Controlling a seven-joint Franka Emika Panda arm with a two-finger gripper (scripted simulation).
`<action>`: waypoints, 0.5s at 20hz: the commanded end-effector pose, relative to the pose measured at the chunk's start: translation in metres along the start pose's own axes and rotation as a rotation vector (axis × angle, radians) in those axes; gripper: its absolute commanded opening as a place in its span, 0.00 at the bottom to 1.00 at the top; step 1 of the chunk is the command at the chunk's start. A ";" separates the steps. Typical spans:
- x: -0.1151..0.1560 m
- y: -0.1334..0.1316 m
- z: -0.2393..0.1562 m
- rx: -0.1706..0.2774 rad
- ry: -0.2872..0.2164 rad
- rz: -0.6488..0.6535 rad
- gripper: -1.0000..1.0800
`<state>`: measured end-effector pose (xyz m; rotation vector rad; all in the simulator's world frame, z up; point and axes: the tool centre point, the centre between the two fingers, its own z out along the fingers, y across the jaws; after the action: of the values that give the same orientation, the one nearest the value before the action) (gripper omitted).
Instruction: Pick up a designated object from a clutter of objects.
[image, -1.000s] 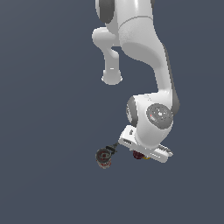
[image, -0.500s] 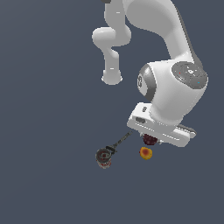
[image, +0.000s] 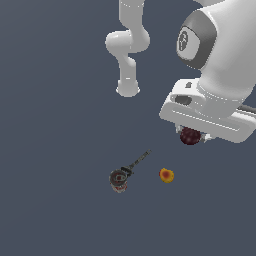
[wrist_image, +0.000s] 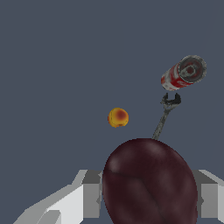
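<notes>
My pincer is clenched on the maroon ball, held above the table. The orange ball and dark long-handled tool lie below, apart.

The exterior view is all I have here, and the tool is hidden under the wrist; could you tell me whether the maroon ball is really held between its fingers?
Observer: Yes. In the wrist view the maroon ball sits between two grey fingers, one on each side.
Operator: Thank you. What is that dark round thing with the handle?
Observer: Up close, its head looks like a small red and white can, and a thin wrench-like tool lies at one end of it.
Operator: Is the orange ball touching either?
Observer: No, it lies apart from both.
</notes>
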<state>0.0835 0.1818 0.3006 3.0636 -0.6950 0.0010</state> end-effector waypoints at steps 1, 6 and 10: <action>-0.006 -0.004 -0.022 -0.001 0.000 0.000 0.00; -0.013 -0.010 -0.052 -0.001 0.000 0.000 0.00; -0.016 -0.013 -0.064 -0.001 0.000 0.000 0.00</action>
<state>0.0749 0.1989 0.3603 3.0635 -0.6949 0.0008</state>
